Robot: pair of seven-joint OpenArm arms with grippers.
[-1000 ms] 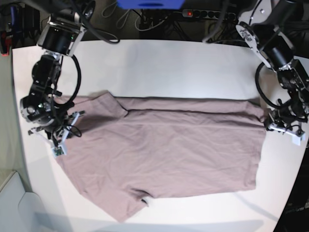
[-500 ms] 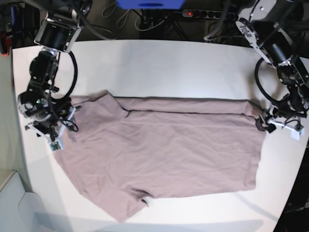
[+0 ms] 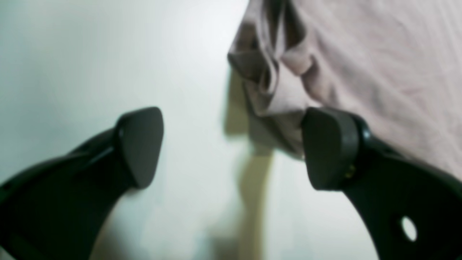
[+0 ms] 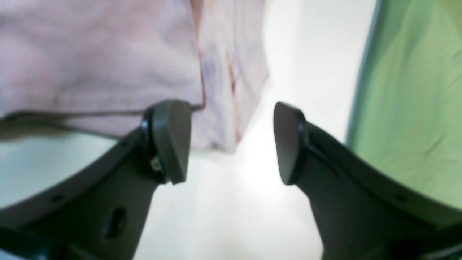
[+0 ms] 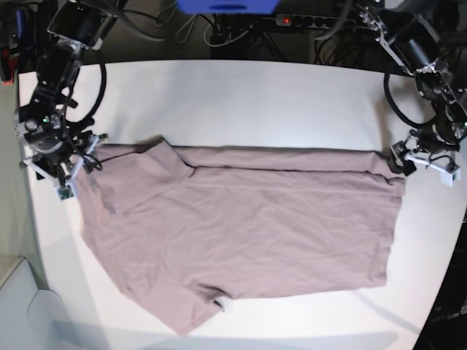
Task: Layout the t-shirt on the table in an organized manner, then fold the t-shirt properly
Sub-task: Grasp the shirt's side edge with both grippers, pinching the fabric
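Lying spread across the counter [image 5: 241, 95], the shirt [image 5: 241, 233] fills the base view; wrist views alone show left tool [image 3: 231, 148] and right tool [image 4: 231, 142] gaping wide, holding nothing.

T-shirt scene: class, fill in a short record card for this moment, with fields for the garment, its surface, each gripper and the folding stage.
garment: t-shirt, dusty mauve, spread out, lightly wrinkled
surface: white table
left gripper: open, empty, beside a bunched corner of the cloth
right gripper: open, empty, at the cloth's edge
held by either gripper: nothing
folding stage: one straight fold along the far edge; near sleeve not yet folded
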